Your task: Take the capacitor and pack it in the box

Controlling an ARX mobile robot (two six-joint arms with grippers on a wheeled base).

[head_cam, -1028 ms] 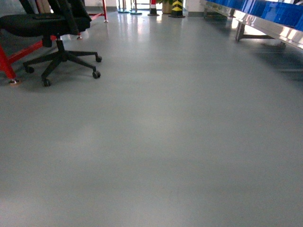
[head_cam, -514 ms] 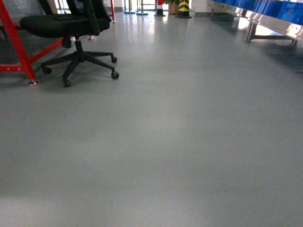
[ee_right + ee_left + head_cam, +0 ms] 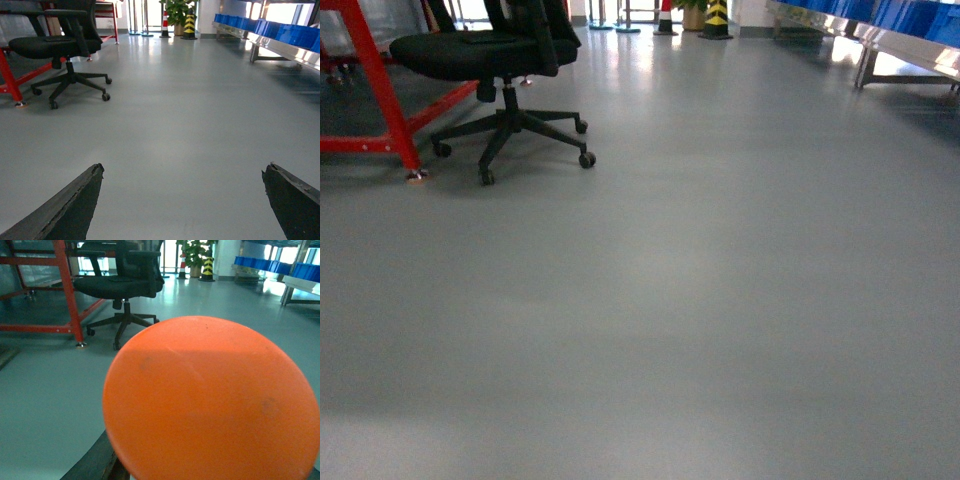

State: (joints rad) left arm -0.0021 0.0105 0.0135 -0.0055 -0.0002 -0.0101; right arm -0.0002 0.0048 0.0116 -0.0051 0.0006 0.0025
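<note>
While I scan for readable writing, none shows.
Capacitor (image 3: pixel 212 400): orange end face fills my left wrist view.
Left gripper: holding the capacitor.
Right gripper (image 3: pixel 182 200): spread wide above grey floor (image 3: pixel 180 125).

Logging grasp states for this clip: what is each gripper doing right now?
Left gripper: holding an object; an orange round face fills its view, fingers mostly hidden.
Right gripper: open, fingers wide apart, holding nothing.

Daylight from the far doorway glares off the glossy floor (image 3: pixel 720 300). The head view is dim and soft; the orange disc (image 3: pixel 210 400) fills the left wrist view.
</note>
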